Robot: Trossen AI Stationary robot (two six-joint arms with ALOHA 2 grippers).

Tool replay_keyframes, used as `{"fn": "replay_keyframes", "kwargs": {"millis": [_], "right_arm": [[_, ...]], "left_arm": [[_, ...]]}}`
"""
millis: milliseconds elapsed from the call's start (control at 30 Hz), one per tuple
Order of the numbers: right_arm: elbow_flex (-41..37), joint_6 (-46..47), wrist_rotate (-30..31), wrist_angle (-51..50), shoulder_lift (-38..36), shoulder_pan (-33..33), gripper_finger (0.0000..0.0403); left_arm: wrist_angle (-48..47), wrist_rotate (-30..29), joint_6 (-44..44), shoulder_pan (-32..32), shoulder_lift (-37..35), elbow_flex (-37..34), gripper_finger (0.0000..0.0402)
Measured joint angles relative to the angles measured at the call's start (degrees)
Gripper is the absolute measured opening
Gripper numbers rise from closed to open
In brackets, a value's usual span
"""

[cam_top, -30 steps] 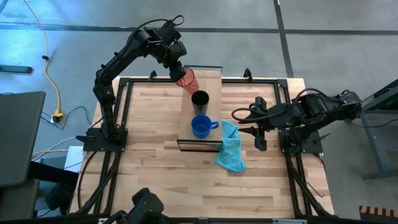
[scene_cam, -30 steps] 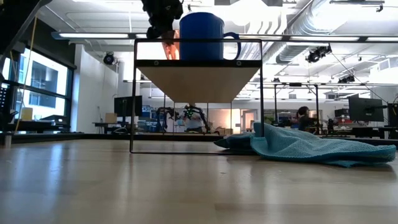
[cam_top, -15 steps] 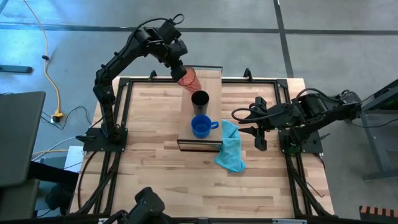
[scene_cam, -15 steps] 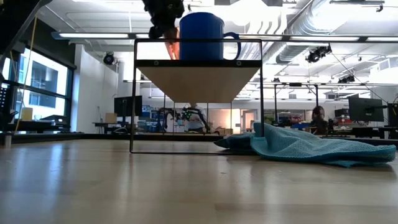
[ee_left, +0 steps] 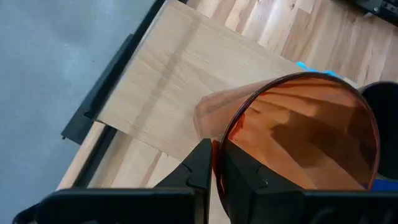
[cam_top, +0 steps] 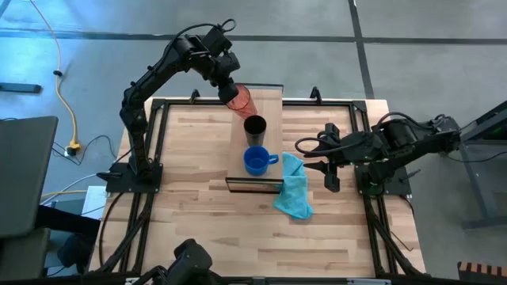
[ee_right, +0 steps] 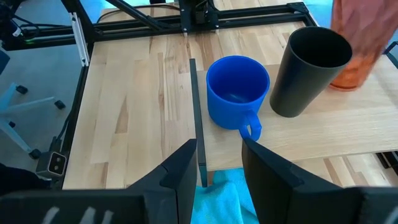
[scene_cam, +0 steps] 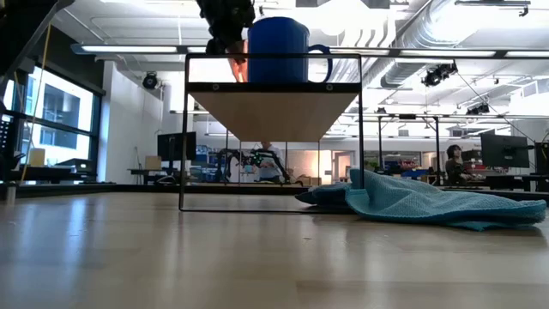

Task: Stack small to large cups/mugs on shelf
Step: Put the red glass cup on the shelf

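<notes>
Crumpled light-blue cloth point(cam_top: 293, 188) on slatted wooden tabletop point(cam_top: 190, 198), yellow cable point(cam_top: 63, 75) on floor

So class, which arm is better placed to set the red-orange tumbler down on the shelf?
Left. Its claw already grips the tilted tumbler over the shelf beside the black cup; the right claw waits open, off to the side.

Open shelf board point(cam_top: 265, 96) beyond the black cup point(cam_top: 254, 127), partly taken by the tilted red-orange tumbler point(cam_top: 238, 100). Blue mug point(cam_top: 255, 161) crowding the near end. Blue cloth point(cam_top: 294, 187) blocking the counter point(cam_top: 190, 206) just beside the shelf; wide free wood elsewhere.
</notes>
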Motion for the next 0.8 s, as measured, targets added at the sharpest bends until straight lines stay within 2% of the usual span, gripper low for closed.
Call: {"fn": "replay_keyframes", "kwargs": {"millis": [133,533,800], "right_arm": [[0.0,0.0,0.0,-0.1,0.0,0.0,0.0119],[0.0,-0.1,0.0,-0.9,0.0,0.0,0.0119],[0.0,-0.4,0.0,-0.9,0.0,0.0,0.0119]], "left_arm": [[-0.7,0.5,0.1,0.0,0.9,0.0,0.0031],[1.4,-0.3,0.6,-0.4,1.3,1.2,0.0125],[2.0,-0.1,0.2,-0.4,1.3,3.8,0.0138]]}}
